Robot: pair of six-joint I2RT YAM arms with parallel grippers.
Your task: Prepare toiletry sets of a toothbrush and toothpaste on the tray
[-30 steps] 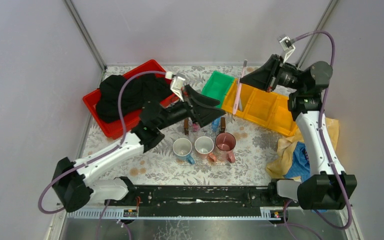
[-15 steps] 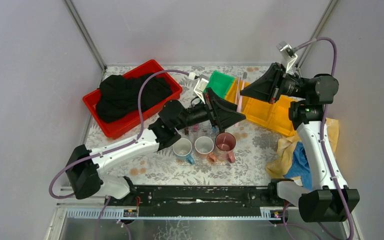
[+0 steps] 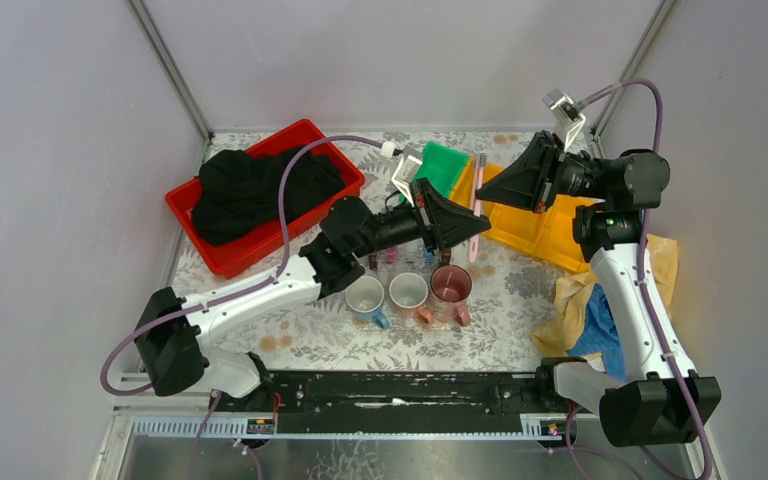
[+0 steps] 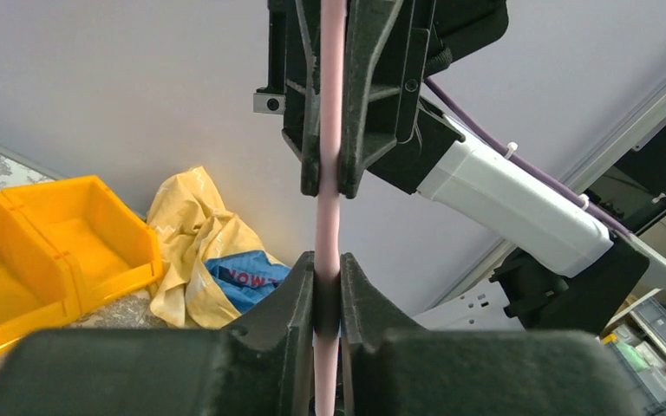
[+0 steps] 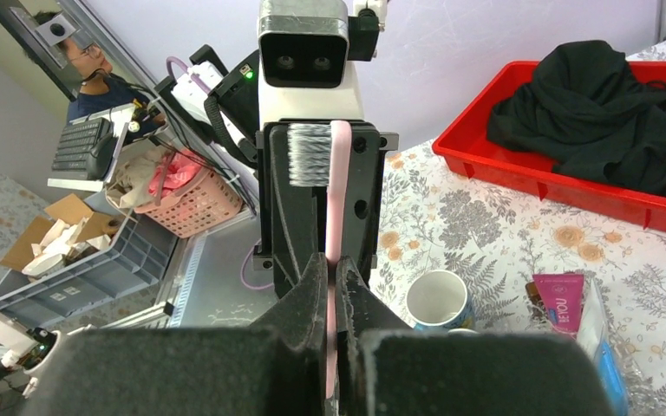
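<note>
Nearest, three mugs stand in a row on the floral counter. Above and just behind them, a pink toothbrush is held in the air. The left fingers clamp one stretch and the right fingers clamp the next. Yellow bins lie beyond.

Reference: the middle mug on the counter.

- A second mug stands just left of it, a third mug just right.
- Tubes lie just behind it.
- A crate sits well behind and left of it, with a cloth in it.
- A small bin sits behind it. A long bin sits behind and right, beside the small bin.
- Bags lie well to its right.
- The toothbrush is above the counter, behind and right of it. The left pincer is on the part nearer the mug, the right pincer on the farther part.
</note>
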